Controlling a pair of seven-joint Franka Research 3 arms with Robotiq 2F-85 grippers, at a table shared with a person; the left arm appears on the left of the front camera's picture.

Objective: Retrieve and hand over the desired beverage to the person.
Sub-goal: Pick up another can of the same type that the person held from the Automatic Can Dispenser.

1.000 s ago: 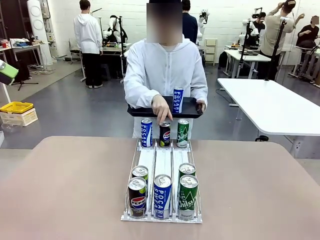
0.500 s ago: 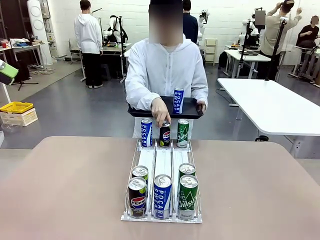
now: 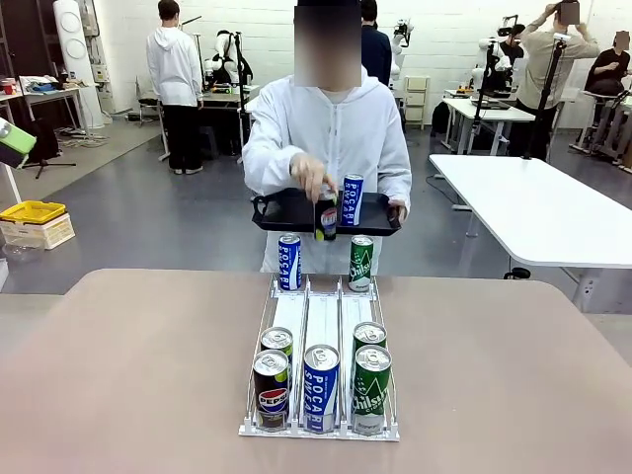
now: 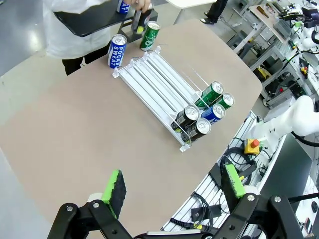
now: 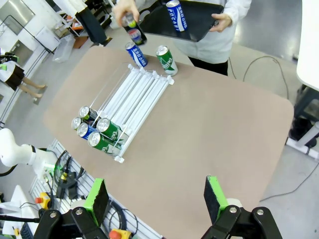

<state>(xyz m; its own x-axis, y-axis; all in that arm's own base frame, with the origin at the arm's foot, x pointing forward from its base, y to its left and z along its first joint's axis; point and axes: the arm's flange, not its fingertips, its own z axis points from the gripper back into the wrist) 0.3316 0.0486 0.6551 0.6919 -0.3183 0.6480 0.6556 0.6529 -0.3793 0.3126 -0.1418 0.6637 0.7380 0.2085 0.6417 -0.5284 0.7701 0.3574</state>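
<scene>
Front view: the person stands at 12 o'clock across the worktop, holding a black tray at the waist. On it stands an upright blue tray can reading POCARI. The person's hand holds a black Pepsi can in the air before the tray, clear of the white three-lane rack. At the rack's 12 o'clock end stand the far Pocari Sweat can in the left lane and the green far Chilsung can in the right lane. At its 6 o'clock end stand the near Pepsi can, the near Pocari Sweat can and the near Chilsung can. A matching can sits behind each outer one.

Left wrist view: my left gripper is spread wide, with nothing between its green pads, above bare worktop. The rack runs from 11 o'clock towards 3 o'clock, where five cans cluster. POCARI SWEAT reads on the blue can at its far end.

Right wrist view: my right gripper also gapes wide and empty. The hand with the Pepsi can is at 11 o'clock, and the tray is at 12 o'clock.
</scene>
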